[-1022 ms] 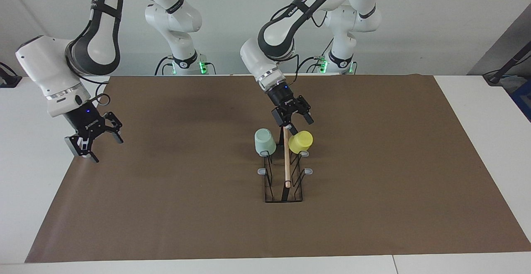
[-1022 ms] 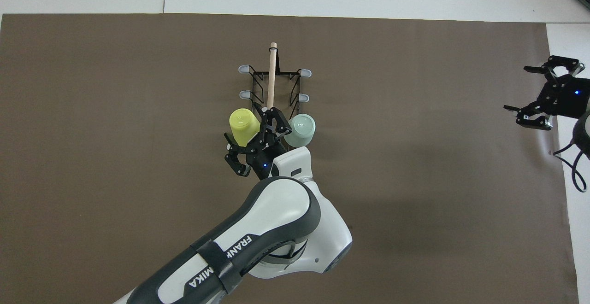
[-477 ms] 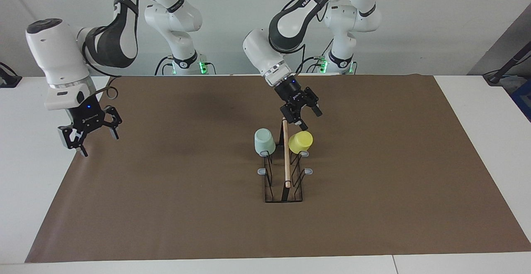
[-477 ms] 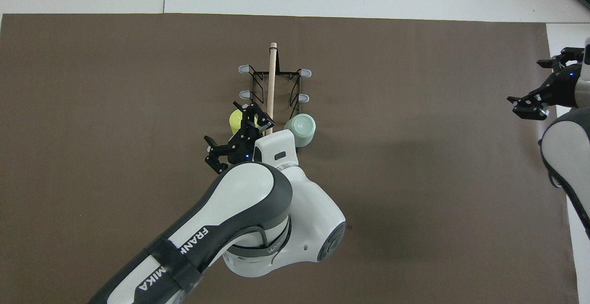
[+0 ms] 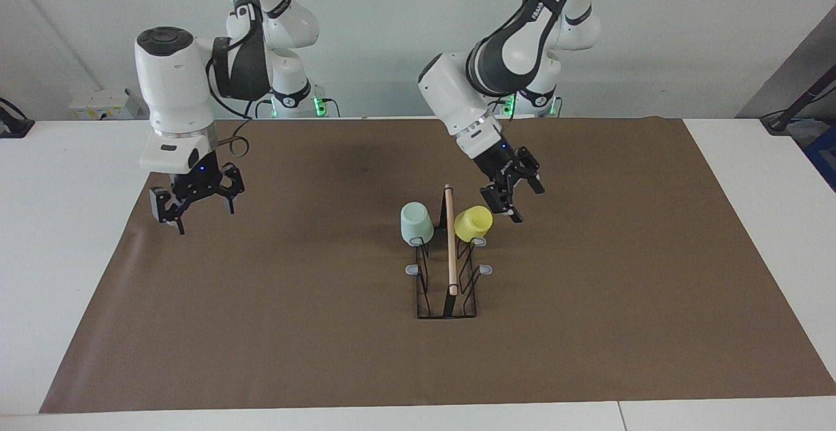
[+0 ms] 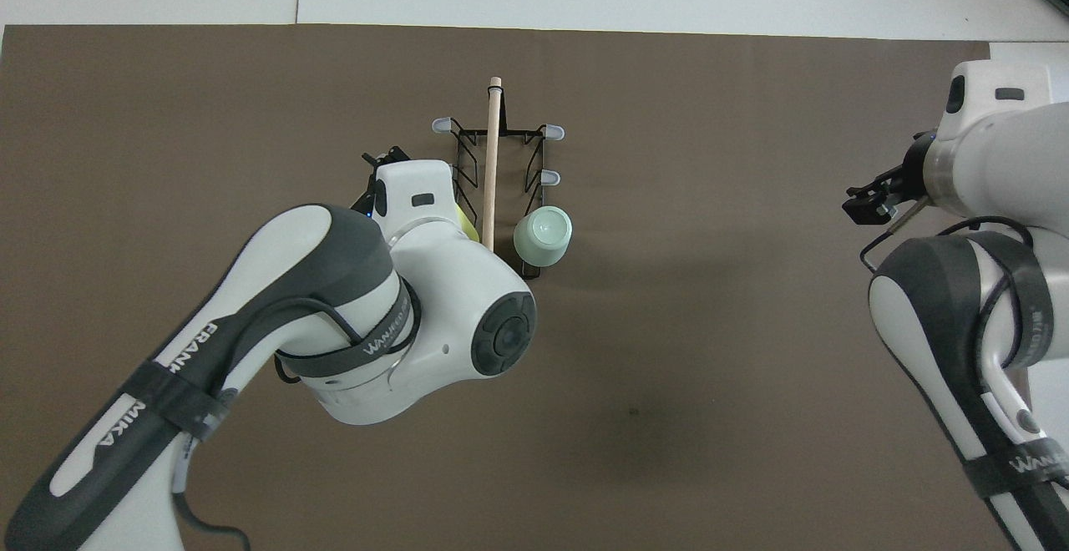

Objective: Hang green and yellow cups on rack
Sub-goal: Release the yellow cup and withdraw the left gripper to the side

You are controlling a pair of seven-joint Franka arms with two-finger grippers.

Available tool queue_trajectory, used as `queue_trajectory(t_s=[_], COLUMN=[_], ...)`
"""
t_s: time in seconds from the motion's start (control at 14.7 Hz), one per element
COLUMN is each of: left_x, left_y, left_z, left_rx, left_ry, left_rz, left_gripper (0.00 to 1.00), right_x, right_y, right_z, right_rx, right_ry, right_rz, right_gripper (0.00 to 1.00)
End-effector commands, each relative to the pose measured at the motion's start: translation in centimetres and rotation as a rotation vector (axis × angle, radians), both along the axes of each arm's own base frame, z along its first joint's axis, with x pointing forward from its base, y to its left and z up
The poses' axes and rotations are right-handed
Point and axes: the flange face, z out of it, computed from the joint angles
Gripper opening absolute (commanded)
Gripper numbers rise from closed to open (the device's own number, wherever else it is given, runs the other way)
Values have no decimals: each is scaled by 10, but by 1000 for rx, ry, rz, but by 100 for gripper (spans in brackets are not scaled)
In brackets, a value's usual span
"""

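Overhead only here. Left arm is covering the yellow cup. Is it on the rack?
Observer: Yes. The yellow cup hangs upturned on a prong of the rack, level with the green cup.
Operator: Left tool gripping it?
Observer: No. The left tool is open and empty, in the air beside the yellow cup on the left arm's side, not touching.
Operator: Right tool?
Observer: The right tool is open and empty, moving over the brown mat at the right arm's end.

White table [image 5: 751, 176]; brown mat [image 5: 294, 300] on it; rack [image 5: 447, 287] on mat.
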Motion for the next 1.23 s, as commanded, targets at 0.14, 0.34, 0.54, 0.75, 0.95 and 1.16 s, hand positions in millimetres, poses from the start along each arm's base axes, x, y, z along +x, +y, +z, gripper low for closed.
queue_trajectory(t_s=[0.14,0.34,0.54,0.75,0.95,1.16], left_x=[37,52,59,57,50,45], left_y=[33,60,89,127,177,223], left_z=[39,50,75,95,118,134], left_rx=[-89,-93,-113,-141,-180,-184], left_ry=[121,227,309,389,466,545], left_rz=[-108,-161,-236,-315,-413,-542], left_gripper=[100,100,100,100,100,100], right_x=[-28,-39,-48,-57,-58,-64], right_y=[41,37,10,-8,-22,-21], right_z=[48,88,126,146,143,125], right_rx=[56,206,217,204,228,266], right_ry=[53,130,159,211,237,251], right_rz=[-343,-528,-590,-629,-659,-667], right_gripper=[100,100,100,100,100,100])
